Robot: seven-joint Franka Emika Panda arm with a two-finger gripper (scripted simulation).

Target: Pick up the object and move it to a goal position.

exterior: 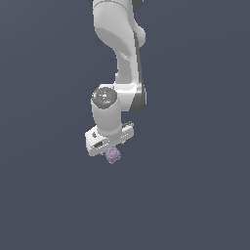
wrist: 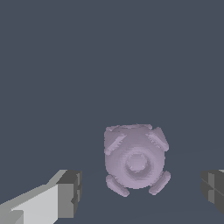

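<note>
The object (wrist: 136, 161) is a small pale lilac, knobbly round lump lying on the dark floor. In the exterior view the object (exterior: 113, 155) peeks out just under the white hand. My gripper (exterior: 110, 149) hangs directly over it. In the wrist view the gripper (wrist: 142, 194) is open: one dark fingertip pad (wrist: 70, 193) stands on one side of the lump and the other pad (wrist: 213, 190) on the opposite side, each with a clear gap to it. The lump sits between the fingers, roughly midway between the two pads.
A plain dark blue-grey floor (exterior: 195, 195) spreads all around. The white arm (exterior: 122, 49) rises from the hand toward the top of the exterior view.
</note>
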